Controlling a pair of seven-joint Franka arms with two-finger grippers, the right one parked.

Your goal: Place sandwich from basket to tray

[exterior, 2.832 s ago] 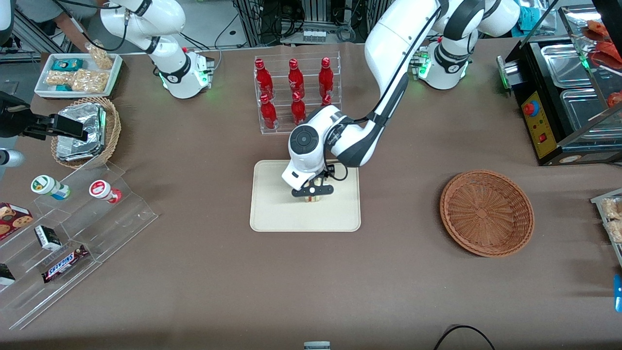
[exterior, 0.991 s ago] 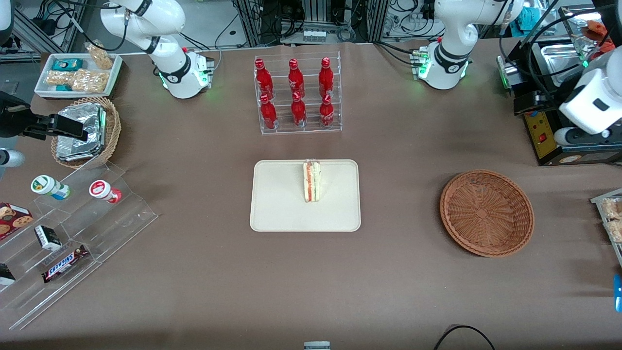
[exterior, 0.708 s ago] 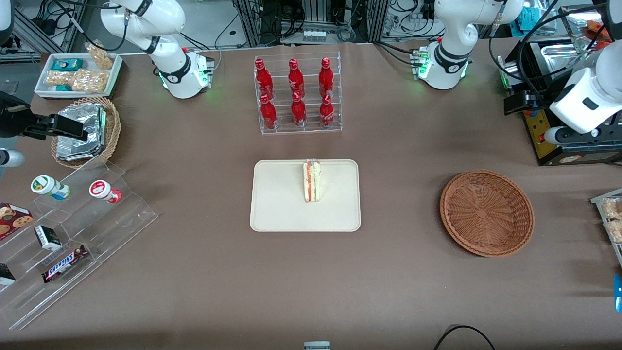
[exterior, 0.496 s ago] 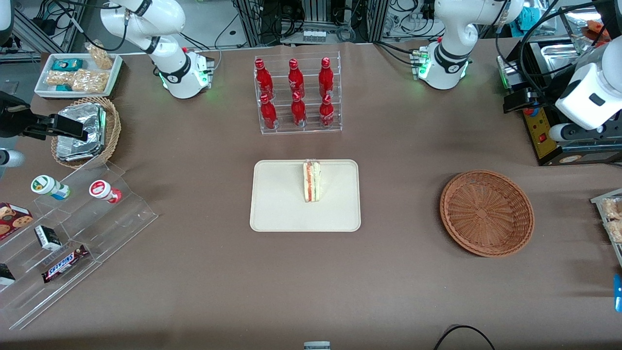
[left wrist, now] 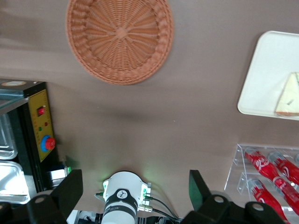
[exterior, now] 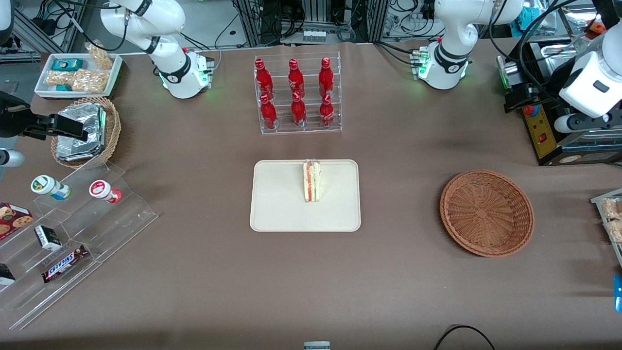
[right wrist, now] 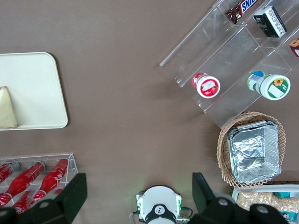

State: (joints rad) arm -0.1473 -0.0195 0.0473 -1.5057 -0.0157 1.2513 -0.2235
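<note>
You have one sandwich (exterior: 311,181) standing on one tray (exterior: 277,204), mid-worktop (exterior: 311,291). One basket (exterior: 487,212) toward working arm's end, nothing inside. Six red bottles (exterior: 295,92) farther back. End effector (left wrist: 135,193) high up, fingers spread wide, holding nothing.

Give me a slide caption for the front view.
Sandwich on tray, basket empty, open gripper raised near the working arm's table end.
</note>
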